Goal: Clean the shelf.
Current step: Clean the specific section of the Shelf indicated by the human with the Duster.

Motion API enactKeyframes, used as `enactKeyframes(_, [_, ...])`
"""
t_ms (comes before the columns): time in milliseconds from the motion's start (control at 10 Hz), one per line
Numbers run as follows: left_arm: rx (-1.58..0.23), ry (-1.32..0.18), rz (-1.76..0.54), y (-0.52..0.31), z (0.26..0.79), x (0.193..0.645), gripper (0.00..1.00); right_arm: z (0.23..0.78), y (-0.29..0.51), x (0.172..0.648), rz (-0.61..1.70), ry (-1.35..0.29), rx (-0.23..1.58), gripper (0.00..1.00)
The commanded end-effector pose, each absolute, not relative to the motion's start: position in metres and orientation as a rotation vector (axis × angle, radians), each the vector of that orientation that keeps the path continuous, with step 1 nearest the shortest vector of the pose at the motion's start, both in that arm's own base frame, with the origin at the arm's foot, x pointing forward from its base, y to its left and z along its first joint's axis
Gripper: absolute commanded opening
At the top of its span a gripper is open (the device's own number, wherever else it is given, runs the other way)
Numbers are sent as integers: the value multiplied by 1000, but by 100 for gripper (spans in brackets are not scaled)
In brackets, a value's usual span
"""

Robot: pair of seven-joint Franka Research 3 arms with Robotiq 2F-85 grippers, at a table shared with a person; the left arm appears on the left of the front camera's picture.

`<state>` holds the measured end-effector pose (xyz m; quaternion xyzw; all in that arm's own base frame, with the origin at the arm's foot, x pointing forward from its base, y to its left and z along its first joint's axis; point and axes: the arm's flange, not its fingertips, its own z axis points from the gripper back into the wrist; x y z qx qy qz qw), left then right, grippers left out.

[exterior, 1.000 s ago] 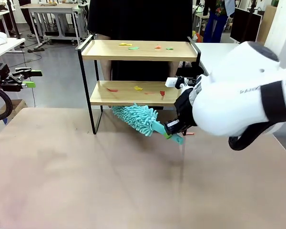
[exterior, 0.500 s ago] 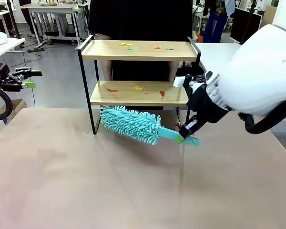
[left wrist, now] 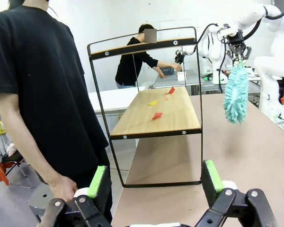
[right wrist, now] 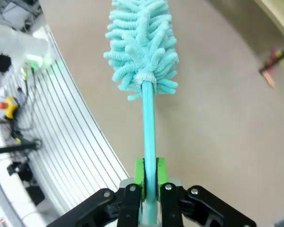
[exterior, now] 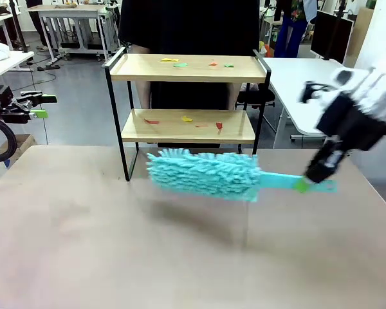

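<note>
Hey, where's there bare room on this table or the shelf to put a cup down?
The table is bare along its near edge and left of the duster, which the right tool holds in front of the shelf. Both boards carry coloured scraps; the top board's left end is free.

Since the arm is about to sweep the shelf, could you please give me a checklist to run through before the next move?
1. Duster gripped by right end effector: ok, shut on its handle.
2. Duster clear of shelf: ok, in front, apart.
3. Shelf clean: not ok, paper scraps on both boards.
4. Left end effector out of the way: ok, open, off to the side.
5. Person clear of shelf: cannot tell; stands just behind it, one hand hanging low.
</note>
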<state>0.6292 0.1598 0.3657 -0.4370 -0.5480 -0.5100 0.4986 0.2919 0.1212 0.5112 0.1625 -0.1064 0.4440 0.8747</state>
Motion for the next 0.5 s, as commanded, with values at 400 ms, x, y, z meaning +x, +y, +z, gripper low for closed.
enactKeyframes(400, [-1056, -1331, -1236, 160, 367, 628, 100, 495, 30, 224, 1016, -131, 183, 13])
